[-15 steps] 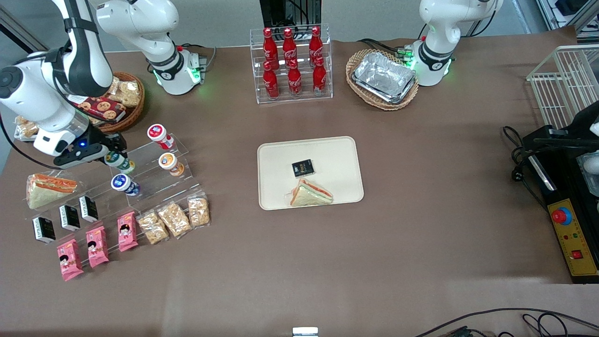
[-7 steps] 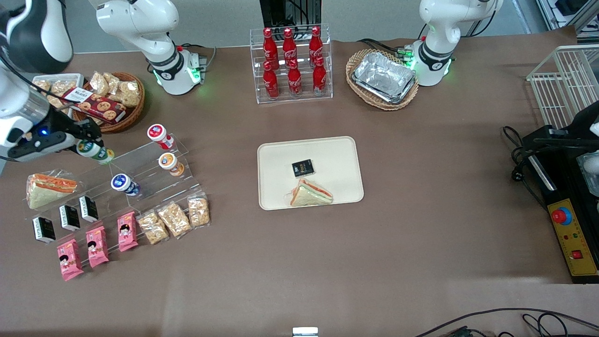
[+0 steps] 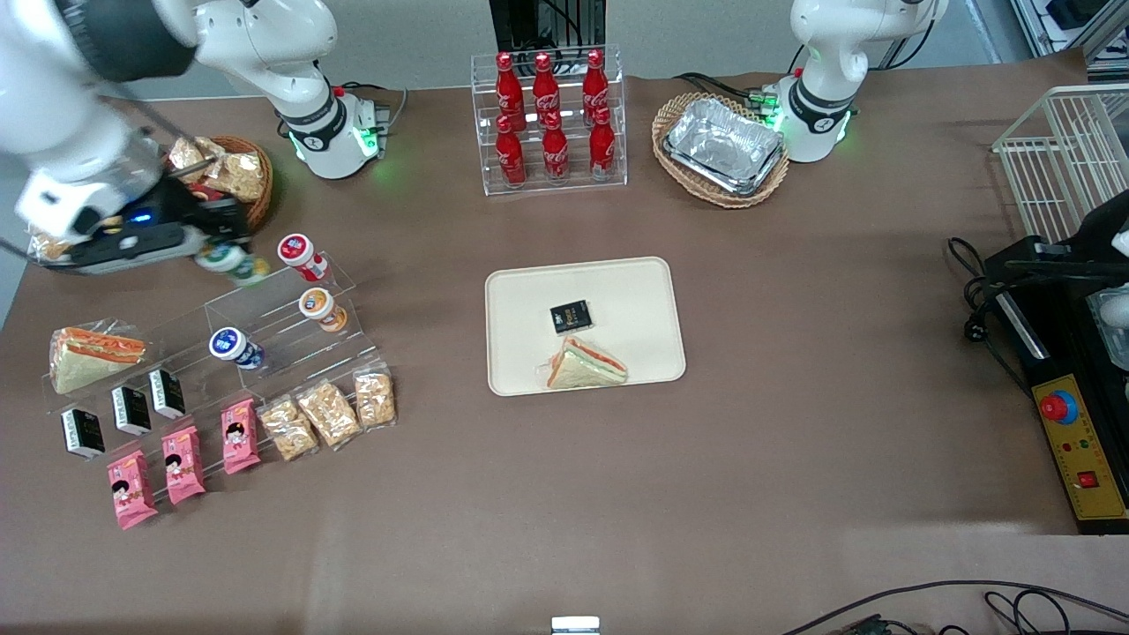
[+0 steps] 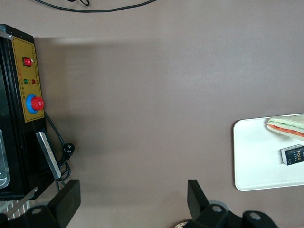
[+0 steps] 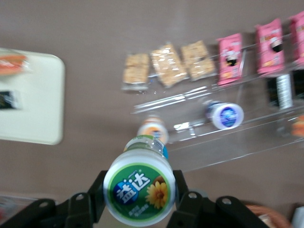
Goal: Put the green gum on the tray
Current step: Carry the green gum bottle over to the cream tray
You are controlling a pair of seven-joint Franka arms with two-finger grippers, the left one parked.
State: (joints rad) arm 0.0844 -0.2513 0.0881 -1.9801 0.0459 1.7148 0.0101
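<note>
The gripper (image 5: 138, 190) pinches the round-lidded, cylindrical green gum (image 5: 138, 191) by its sides, tilted in the air above the clear stepped rack (image 3: 282, 322). The smooth cream tray (image 3: 626, 291) lies well apart.

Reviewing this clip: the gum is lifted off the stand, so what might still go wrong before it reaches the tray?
1. The gripper holds the green gum just under its lid, body hanging free; it might slip or swing in transit.
2. It hangs well clear of the red-lidded bottle on the clear stand; a low sweep may knock that over.
3. The tray already carries a sandwich and a black packet; landing on them could topple the gum.
</note>
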